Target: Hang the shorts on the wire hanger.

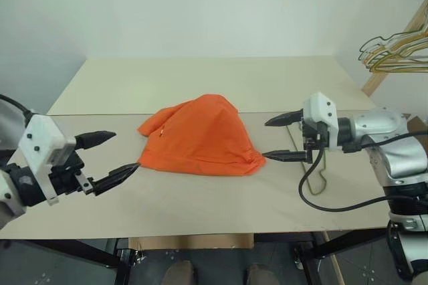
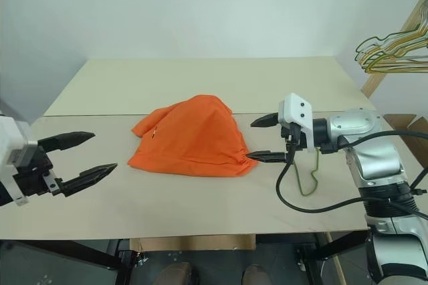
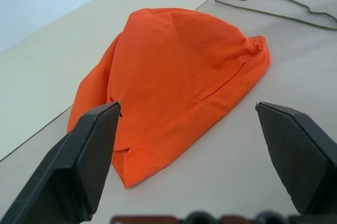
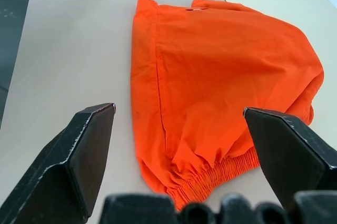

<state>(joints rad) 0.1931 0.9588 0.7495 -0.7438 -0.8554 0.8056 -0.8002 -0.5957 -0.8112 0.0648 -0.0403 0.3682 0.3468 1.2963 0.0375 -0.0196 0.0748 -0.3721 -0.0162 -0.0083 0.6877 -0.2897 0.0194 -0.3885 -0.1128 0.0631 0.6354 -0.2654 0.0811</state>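
The bright orange shorts (image 1: 200, 139) lie crumpled in a mound at the middle of the beige table (image 1: 200, 211), gathered waistband toward the right. The thin olive wire hanger (image 3: 274, 11) lies flat on the table just right of the shorts, partly hidden behind my right gripper in the head views, with a piece of it showing below the gripper (image 2: 309, 179). My left gripper (image 1: 124, 152) hovers open just left of the shorts, empty. My right gripper (image 1: 265, 139) hovers open at the shorts' right edge, pointing at the waistband (image 4: 221, 174), also empty.
A bunch of gold and green wire hangers (image 1: 394, 51) hangs on a wooden rack at the far right. A black cable (image 1: 314, 201) loops down from my right arm over the table. A seam (image 1: 100, 114) runs across the table behind the shorts.
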